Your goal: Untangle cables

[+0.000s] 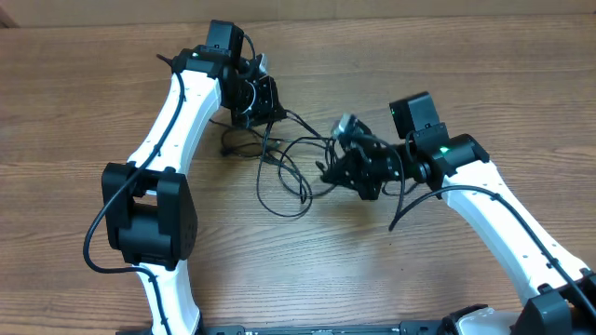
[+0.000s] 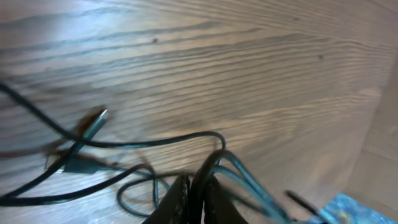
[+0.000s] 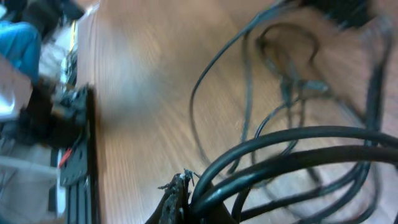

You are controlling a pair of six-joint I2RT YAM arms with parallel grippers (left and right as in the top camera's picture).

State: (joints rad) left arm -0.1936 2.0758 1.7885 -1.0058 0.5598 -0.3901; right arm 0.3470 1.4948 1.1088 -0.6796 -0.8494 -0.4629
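Cables (image 3: 311, 131) loop thinly across grained wooden table (image 1: 372, 279).

Links (image 1: 172, 121): white shells
Joints (image 1: 149, 214): black housings
Pincers: left pincer (image 1: 265, 110), right pincer (image 1: 337, 170), black
Wires (image 1: 93, 233): thin, black
Light (image 1: 445, 149): green, right wrist

The cables (image 1: 289, 172) are showing black, one plug tip (image 2: 99, 117) reading silvery. The surface (image 1: 372, 270) is presenting light brown wood grain, streaked. Both arms (image 1: 172, 116) are showing white shells with black joints; a green light (image 1: 445, 149) is glowing.
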